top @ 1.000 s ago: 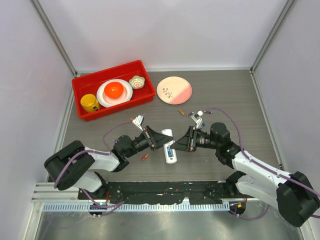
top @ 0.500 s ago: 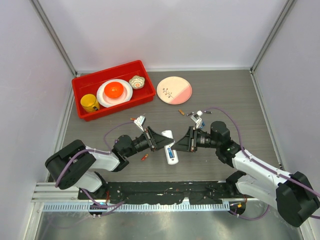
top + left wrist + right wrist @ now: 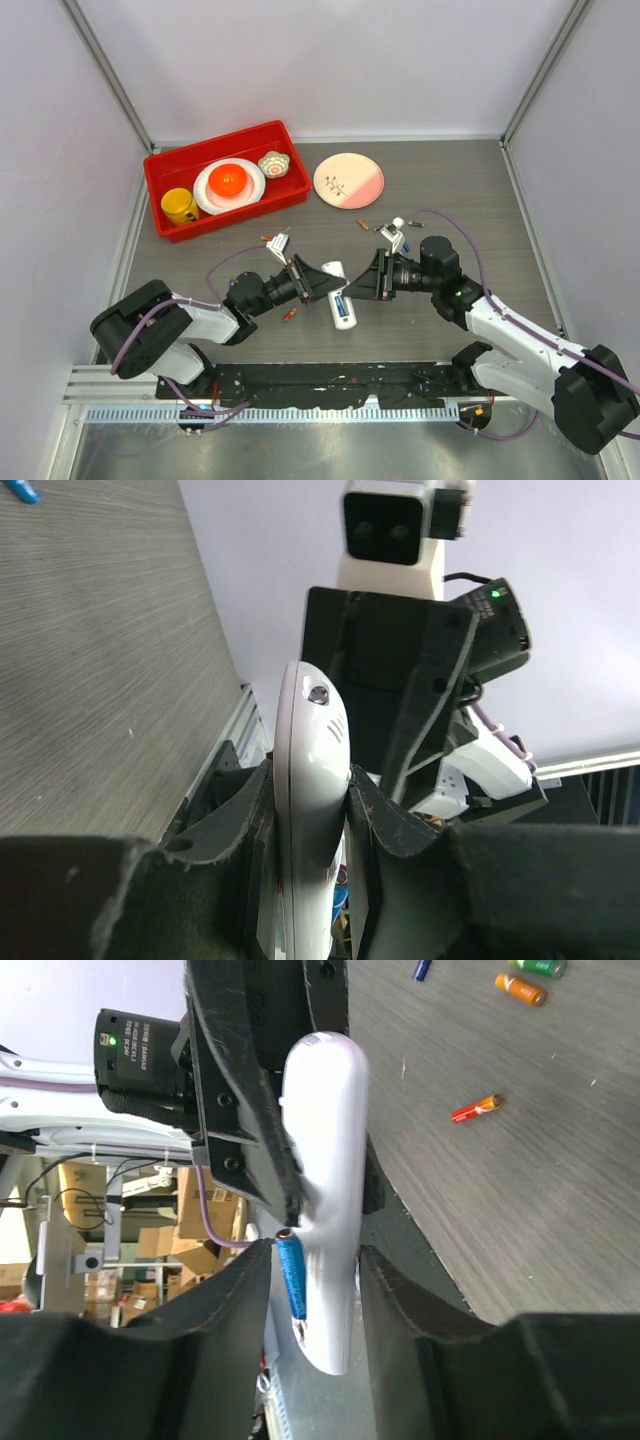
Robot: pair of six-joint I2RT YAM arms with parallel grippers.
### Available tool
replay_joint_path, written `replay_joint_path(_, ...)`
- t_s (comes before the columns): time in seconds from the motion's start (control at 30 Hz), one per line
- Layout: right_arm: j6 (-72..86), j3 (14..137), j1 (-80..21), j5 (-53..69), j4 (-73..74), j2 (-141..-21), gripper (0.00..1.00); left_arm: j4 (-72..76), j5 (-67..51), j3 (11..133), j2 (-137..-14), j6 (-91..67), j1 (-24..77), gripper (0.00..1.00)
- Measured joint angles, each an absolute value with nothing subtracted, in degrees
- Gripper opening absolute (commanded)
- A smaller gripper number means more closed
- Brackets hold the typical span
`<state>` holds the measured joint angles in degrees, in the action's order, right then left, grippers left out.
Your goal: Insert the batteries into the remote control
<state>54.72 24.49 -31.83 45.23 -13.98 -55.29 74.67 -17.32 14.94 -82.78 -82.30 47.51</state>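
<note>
My left gripper [image 3: 322,280] [image 3: 312,780] is shut on the white remote control [image 3: 340,298] [image 3: 308,780] and holds it edge-on above the table. A blue battery [image 3: 292,1278] [image 3: 340,304] lies in the bay on the remote's back [image 3: 330,1210]. My right gripper [image 3: 360,286] [image 3: 315,1260] faces the left one. Its jaws stand apart on either side of the remote's end, and one fingertip [image 3: 262,1260] touches the battery's end. Loose batteries lie on the table: an orange-red one [image 3: 289,314] [image 3: 474,1109], and several more near the pink plate [image 3: 362,223] [image 3: 521,989].
A red bin [image 3: 152,166] at the back left holds a yellow mug [image 3: 180,206], a white plate with an orange bowl [image 3: 229,183] and a small bowl [image 3: 273,163]. A pink and white plate [image 3: 348,180] lies behind the grippers. Walls stand on three sides.
My right arm's wrist has shifted slightly up and back. The remote and the left gripper have barely moved.
</note>
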Motion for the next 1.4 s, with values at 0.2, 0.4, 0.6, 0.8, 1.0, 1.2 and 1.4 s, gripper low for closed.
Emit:
replay_joint_path(0.2,50.06,29.36,-31.38,42.68,-5.39,-54.98,0.56,74.48,-14.02,13.34,-82.78,-82.06,47.48,0.00)
replay_joint_path(0.4,40.86,38.68,-31.38,34.11,12.08,-54.04,0.52,74.48,-10.31,13.19,-82.78,-81.43,47.22,0.00)
replay_joint_path(0.6,30.68,52.90,-33.52,20.16,28.23,-54.48,0.45,74.35,-3.75,12.91,-82.85,-77.58,47.13,0.00)
replay_joint_path(0.8,26.24,58.08,-47.27,6.92,34.96,-59.00,0.51,74.30,1.76,12.91,-84.16,-75.77,47.13,0.00)
replay_joint_path(1.0,23.81,59.79,-55.68,-0.45,38.26,-64.93,0.54,74.28,3.77,12.82,-84.14,-75.75,47.11,0.00)
replay_joint_path(1.2,22.87,59.79,-55.77,-3.40,37.76,-65.21,0.54,74.26,3.38,12.82,-82.63,-75.90,47.11,0.00)
replay_joint_path(1.4,22.55,59.77,-55.79,-3.68,34.81,-65.76,0.54,74.26,2.70,12.82,-81.78,-76.01,47.11,0.00)
